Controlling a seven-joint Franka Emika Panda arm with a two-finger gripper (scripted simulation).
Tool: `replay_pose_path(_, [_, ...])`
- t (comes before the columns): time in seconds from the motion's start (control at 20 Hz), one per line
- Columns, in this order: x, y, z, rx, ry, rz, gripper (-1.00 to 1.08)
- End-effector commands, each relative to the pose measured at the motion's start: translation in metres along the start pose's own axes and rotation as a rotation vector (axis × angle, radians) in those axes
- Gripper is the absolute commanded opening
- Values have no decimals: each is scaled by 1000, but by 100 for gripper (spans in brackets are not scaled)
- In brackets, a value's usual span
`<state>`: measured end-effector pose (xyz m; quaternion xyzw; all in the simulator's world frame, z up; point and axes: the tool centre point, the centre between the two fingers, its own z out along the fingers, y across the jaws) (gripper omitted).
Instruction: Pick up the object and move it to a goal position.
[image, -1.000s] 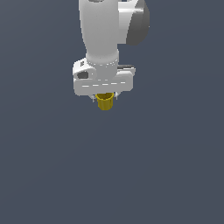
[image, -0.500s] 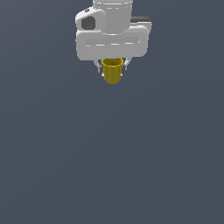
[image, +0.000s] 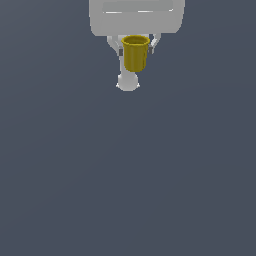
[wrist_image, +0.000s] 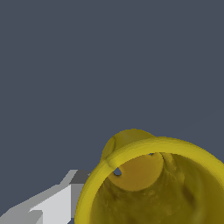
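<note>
The object, a small mustard-yellow cup (image: 135, 54), hangs upright in the air near the top of the exterior view. My white gripper (image: 136, 49) is shut on it, one finger on each side of its rim, with the wide white hand above cut off by the frame's top edge. The wrist view looks down into the cup (wrist_image: 175, 148), whose open mouth fills the lower part of the picture. A white and grey finger (wrist_image: 59, 199) lies against its outer wall.
A rounded white part of the arm (image: 128, 83) shows just below and behind the cup. Everything else in both views is plain dark grey-blue surface, with no other objects or edges.
The gripper has carried the cup upward in the exterior view. Hand and cup now look larger and sit closer to the frame's top edge. The grip on the cup has held.
</note>
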<state>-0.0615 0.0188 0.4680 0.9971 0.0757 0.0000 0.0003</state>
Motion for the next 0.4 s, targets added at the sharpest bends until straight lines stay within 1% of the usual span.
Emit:
replay_pose_path(0.0, [-2, -3, -9, 0, 0, 0, -100])
replay_pose_path(0.35, [-1, -4, -15, 1, 0, 1, -100])
